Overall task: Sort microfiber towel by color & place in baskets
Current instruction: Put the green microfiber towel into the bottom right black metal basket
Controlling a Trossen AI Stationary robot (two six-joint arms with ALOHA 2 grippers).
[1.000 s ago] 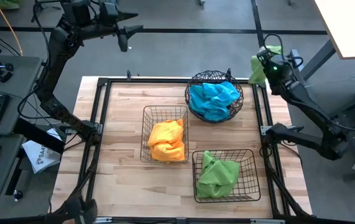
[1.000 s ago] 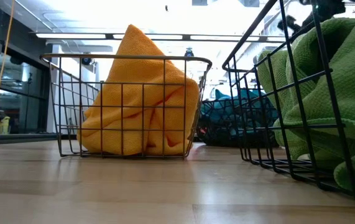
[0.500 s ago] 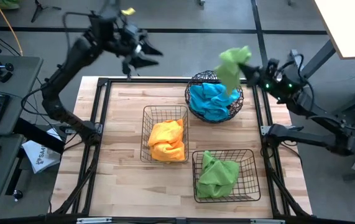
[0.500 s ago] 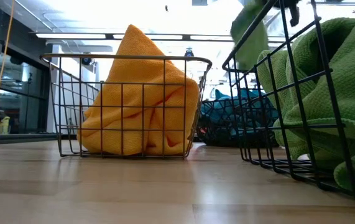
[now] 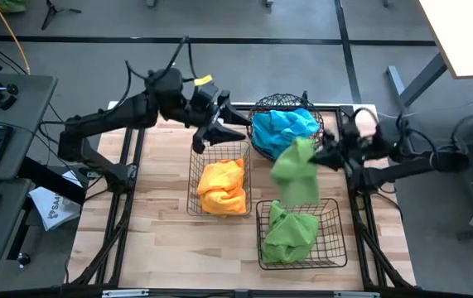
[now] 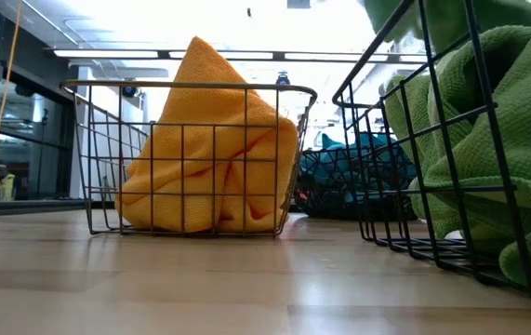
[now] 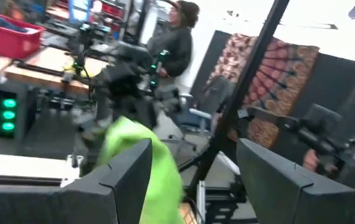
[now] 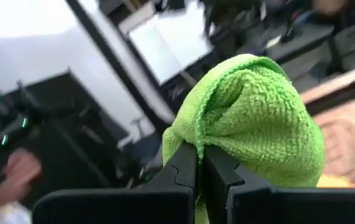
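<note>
My right gripper (image 5: 319, 156) is shut on a green towel (image 5: 294, 172), which hangs in the air between the round basket (image 5: 257, 136) of blue towel (image 5: 284, 128) and the near right rectangular basket (image 5: 335, 248). That basket holds another green towel (image 5: 290, 234). The other rectangular basket (image 5: 196, 178) holds an orange towel (image 5: 222, 185). My left gripper (image 5: 234, 126) is open above that basket's far edge, touching nothing. Its wrist view shows the held green towel (image 7: 141, 163) beyond its open fingers. My right gripper pinches a bunched fold of the green towel (image 8: 227, 118) between its two fingers (image 8: 183, 165). It reaches in from the table's right side, roughly level. The towel is lifted clear and hangs slack below and ahead of the fingers.
The three baskets stand close together in the table's middle and right. A dark metal frame (image 5: 137, 157) runs around the wooden tabletop (image 5: 161, 232). Bare wood lies at the left and near the front edge. A person (image 7: 174, 37) shows in the room beyond.
My right gripper has swung from beyond the table's far right corner inward and toward the near edge, carrying the green towel past the round basket. My left arm has come down from beyond the far left edge to above the orange towel's basket.
</note>
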